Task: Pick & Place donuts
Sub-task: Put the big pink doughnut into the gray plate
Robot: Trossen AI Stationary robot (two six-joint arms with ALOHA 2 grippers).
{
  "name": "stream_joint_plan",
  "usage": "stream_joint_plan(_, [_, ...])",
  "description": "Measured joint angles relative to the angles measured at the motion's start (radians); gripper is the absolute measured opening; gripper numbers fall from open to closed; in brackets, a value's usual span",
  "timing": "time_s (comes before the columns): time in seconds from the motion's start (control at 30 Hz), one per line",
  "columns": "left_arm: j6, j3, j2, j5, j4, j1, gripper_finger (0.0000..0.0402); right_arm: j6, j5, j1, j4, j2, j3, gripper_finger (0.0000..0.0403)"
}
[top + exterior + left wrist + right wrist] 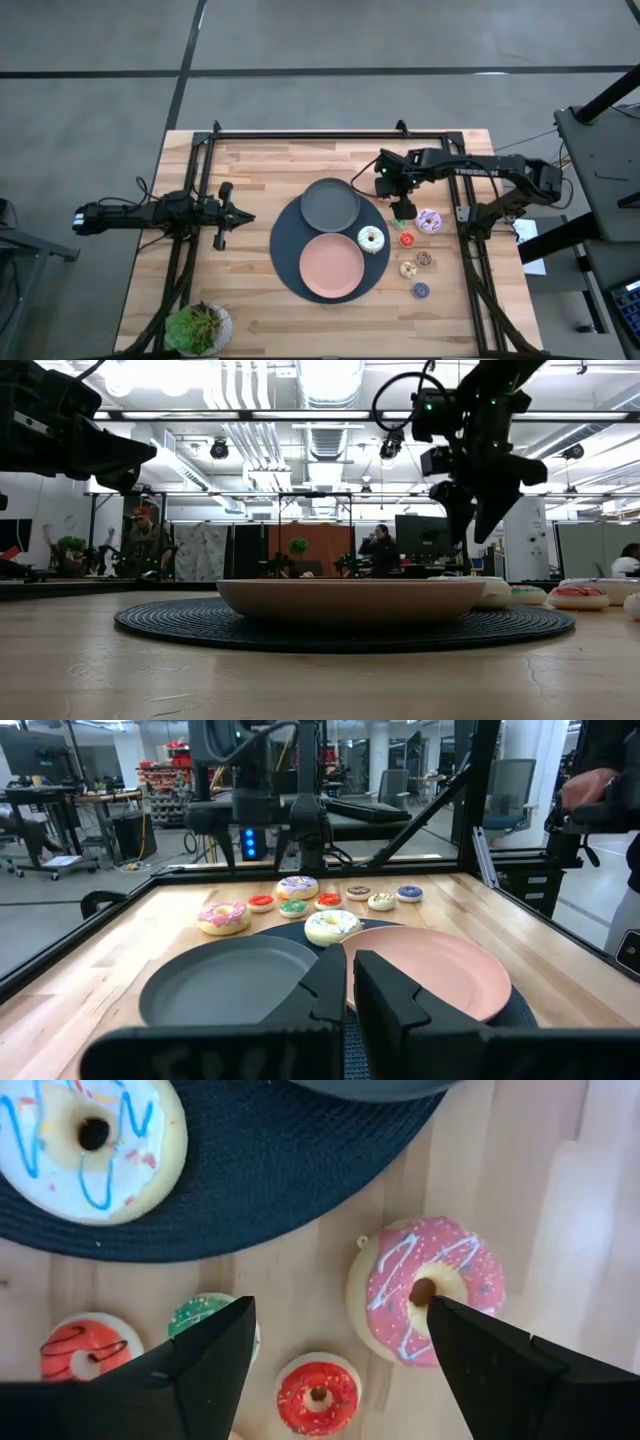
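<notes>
Pink frosting marks the donut point(432, 1292) that sits on the bare wood just off the edge of the dark round mat point(290, 262), directly under the right gripper point(340, 1355), whose fingers stand wide apart above it and hold nothing. Near it on the wood lie a small green donut point(205, 1315) and two small red ones point(318, 1397), point(82, 1350). A white donut point(371, 239) with blue lines rests on the mat beside the pink plate point(332, 266); the grey plate point(330, 203) lies on the mat too, touching the pink one. A lilac donut point(429, 221) lies on the wood beyond the right gripper, with smaller tan, brown and blue rings in a loose row below it. The left gripper point(350, 982) waits well apart at the table's left side, its fingers pressed almost together and empty.
</notes>
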Motion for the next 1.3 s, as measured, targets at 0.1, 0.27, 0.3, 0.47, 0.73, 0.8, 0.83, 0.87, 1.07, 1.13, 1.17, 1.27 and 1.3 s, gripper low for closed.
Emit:
stream_joint_plan(0.1, [0.000, 0.000, 0.000, 0.000, 0.000, 0.000, 0.0000, 0.001, 0.000, -0.007, 0.032, 0.000, -0.021, 0.0290])
stream_joint_plan(0.27, [0.000, 0.000, 0.000, 0.000, 0.000, 0.000, 0.0000, -0.001, 0.002, -0.023, 0.044, 0.031, -0.027, 0.0287])
stream_joint_plan(0.3, [0.000, 0.000, 0.000, 0.000, 0.000, 0.000, 0.0000, -0.001, 0.001, -0.029, 0.044, 0.042, -0.024, 0.0286])
stream_joint_plan(0.47, [0.000, 0.000, 0.000, 0.000, 0.000, 0.000, 0.0000, -0.006, 0.002, -0.053, 0.057, 0.090, -0.015, 0.0288])
stream_joint_plan(0.73, [0.000, 0.000, 0.000, 0.000, 0.000, 0.000, 0.0000, -0.019, 0.001, -0.065, 0.079, 0.134, -0.019, 0.0286])
stream_joint_plan(0.8, [0.000, 0.000, 0.000, 0.000, 0.000, 0.000, 0.0000, -0.021, 0.001, -0.066, 0.079, 0.148, -0.019, 0.0283])
stream_joint_plan(0.83, [0.000, 0.000, 0.000, 0.000, 0.000, 0.000, 0.0000, -0.021, 0.001, -0.067, 0.081, 0.155, -0.019, 0.0282])
stream_joint_plan(0.87, [0.000, 0.000, 0.000, 0.000, 0.000, 0.000, 0.0000, -0.021, 0.001, -0.070, 0.082, 0.160, -0.020, 0.0281])
stream_joint_plan(1.07, [0.000, 0.000, 0.000, 0.000, 0.000, 0.000, 0.0000, -0.021, 0.001, -0.079, 0.106, 0.176, -0.028, 0.0275])
stream_joint_plan(1.13, [0.000, 0.000, 0.000, 0.000, 0.000, 0.000, 0.0000, -0.019, 0.001, -0.084, 0.117, 0.182, -0.031, 0.0274])
stream_joint_plan(1.17, [0.000, 0.000, 0.000, 0.000, 0.000, 0.000, 0.0000, -0.016, 0.000, -0.085, 0.112, 0.187, -0.033, 0.0274])
stream_joint_plan(1.27, [0.000, 0.000, 0.000, 0.000, 0.000, 0.000, 0.0000, -0.013, 0.001, -0.090, 0.121, 0.207, -0.034, 0.0274])
stream_joint_plan(1.3, [0.000, 0.000, 0.000, 0.000, 0.000, 0.000, 0.0000, -0.013, 0.001, -0.090, 0.121, 0.209, -0.034, 0.0273])
